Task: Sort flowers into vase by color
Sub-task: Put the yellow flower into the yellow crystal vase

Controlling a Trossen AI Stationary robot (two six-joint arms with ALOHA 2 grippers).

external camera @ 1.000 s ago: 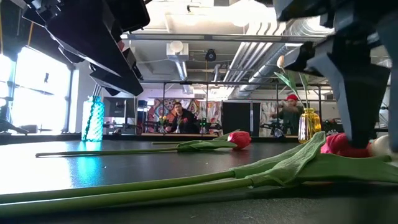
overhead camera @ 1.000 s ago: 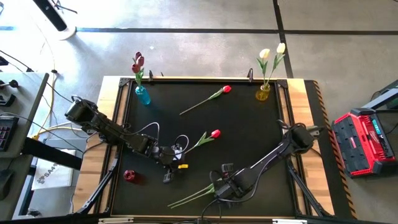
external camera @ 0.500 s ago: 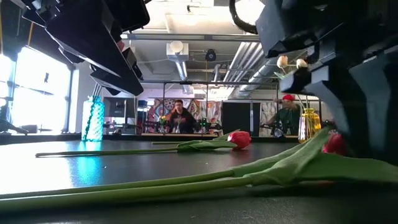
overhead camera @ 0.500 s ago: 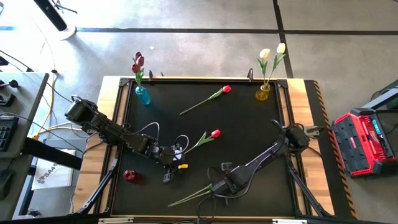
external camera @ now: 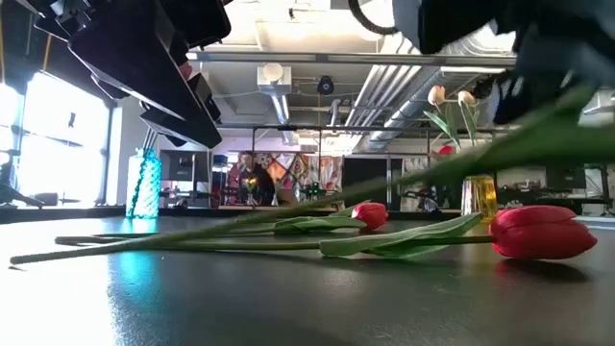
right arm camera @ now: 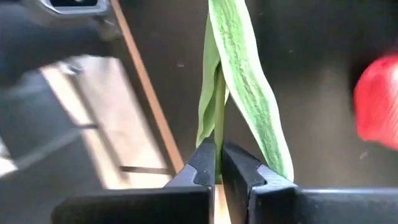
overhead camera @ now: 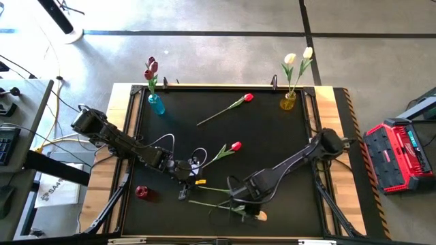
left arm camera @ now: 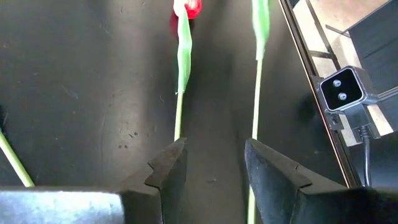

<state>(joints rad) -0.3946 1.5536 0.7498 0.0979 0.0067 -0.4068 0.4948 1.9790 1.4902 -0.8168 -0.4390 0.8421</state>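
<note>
Since a second ago the right gripper (overhead camera: 235, 203) has clamped a cream-headed green-stemmed tulip (overhead camera: 261, 216) at lower centre, the left gripper's (overhead camera: 185, 182) fingers staying apart.

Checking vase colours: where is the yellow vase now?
In the high view the yellow vase stands at the table's far right corner, holding two cream tulips.

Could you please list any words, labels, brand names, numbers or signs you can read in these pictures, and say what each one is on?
None can be read in full.
"S4..." is all that shows of dark lettering on the white box under the table's left edge; the rest is cut off.
Red case on the floor to the right: its markings are too small to read.
Colourful wall far back in the room: too blurred to read.
</note>
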